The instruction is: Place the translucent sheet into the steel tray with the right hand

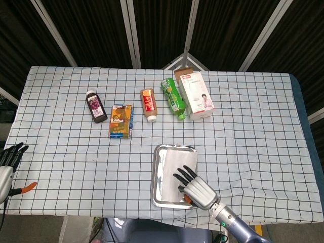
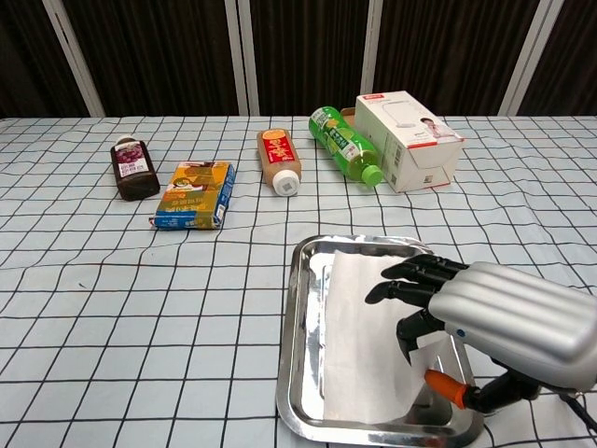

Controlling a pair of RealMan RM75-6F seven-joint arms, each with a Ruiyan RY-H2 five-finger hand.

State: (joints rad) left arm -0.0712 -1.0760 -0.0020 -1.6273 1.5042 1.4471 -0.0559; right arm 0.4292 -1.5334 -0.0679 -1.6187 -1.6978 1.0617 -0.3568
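Note:
The translucent sheet (image 2: 359,345) (image 1: 169,172) lies flat inside the steel tray (image 2: 297,373) (image 1: 155,174) near the table's front edge. My right hand (image 2: 485,322) (image 1: 195,187) hovers over the tray's right side, its dark fingers (image 2: 410,280) spread above the sheet. The sheet's right edge sits between those fingers and the orange thumb tip (image 2: 448,385); whether it is pinched I cannot tell. My left hand (image 1: 7,167) shows only in the head view, at the far left off the table, fingers spread and holding nothing.
At the back stand a white box (image 2: 406,140), a green bottle (image 2: 345,145), an orange-labelled bottle (image 2: 280,159), a yellow and blue packet (image 2: 194,194) and a dark bottle (image 2: 131,168). A checked cloth covers the table (image 2: 140,327).

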